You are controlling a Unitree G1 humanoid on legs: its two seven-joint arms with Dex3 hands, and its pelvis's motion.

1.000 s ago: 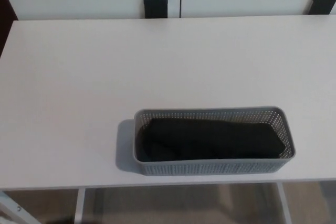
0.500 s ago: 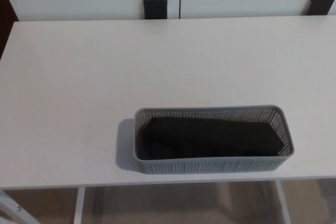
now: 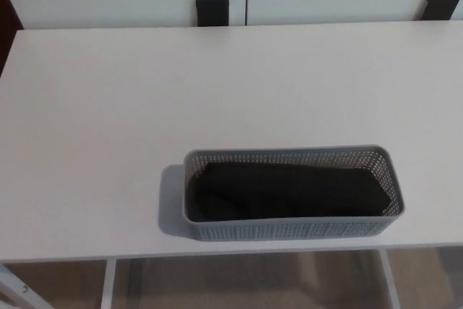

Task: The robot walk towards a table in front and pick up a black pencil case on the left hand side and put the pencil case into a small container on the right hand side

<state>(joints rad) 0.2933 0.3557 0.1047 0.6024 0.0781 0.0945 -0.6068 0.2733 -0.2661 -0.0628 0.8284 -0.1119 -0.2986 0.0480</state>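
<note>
Perforated plastic basket (image 3: pixel 289 228), matt cloth pencil case (image 3: pixel 289 192)

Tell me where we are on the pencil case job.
Looks done: the black pencil case lies lengthwise inside the grey perforated container, which sits near the front edge of the white table. Nothing is in hand; neither robot hand shows in the head view. No step appears left.

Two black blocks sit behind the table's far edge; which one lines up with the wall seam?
The left black block, beside the vertical seam; the other sits far right.
</note>
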